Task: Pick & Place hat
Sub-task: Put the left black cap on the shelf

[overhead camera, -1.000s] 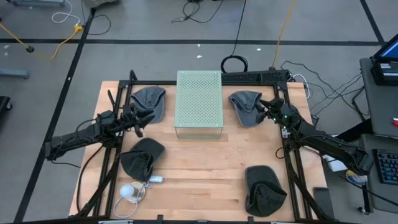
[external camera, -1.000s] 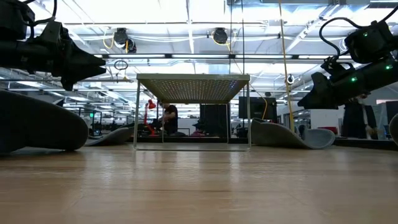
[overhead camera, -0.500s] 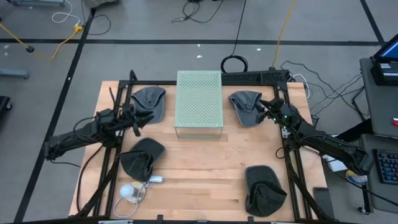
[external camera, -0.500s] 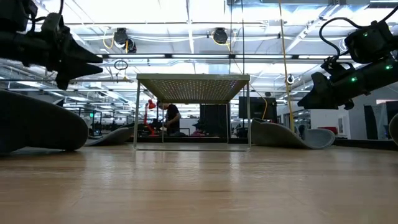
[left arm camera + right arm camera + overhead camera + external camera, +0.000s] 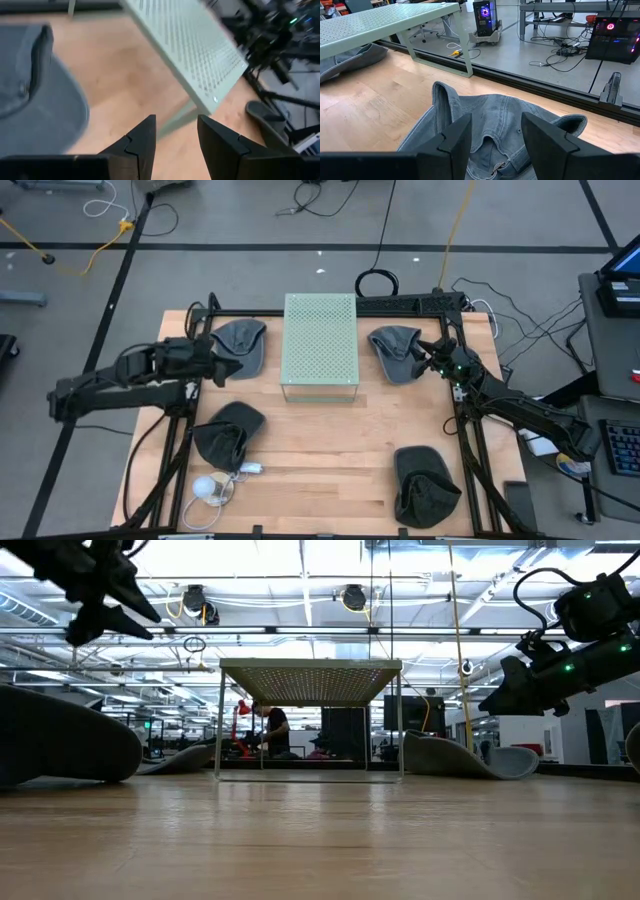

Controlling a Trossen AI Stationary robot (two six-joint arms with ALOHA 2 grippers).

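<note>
Four dark grey denim hats lie crown-up on the wooden table: far left, near left, far right, near right. A pale green perforated stand stands between the two far hats. My left gripper is open and empty, raised above the table beside the far left hat. It also shows high up in the low view. My right gripper is open and empty, just right of the far right hat, its fingers standing above it.
A white round object with a cable lies near the table's near left corner. Black frame rails run along the table's left, right and far edges. Bare wood shows in the middle, in front of the stand.
My left gripper has risen well above the table and drawn a little toward the far left, beside the far left hat, still open. The hats have not moved.
</note>
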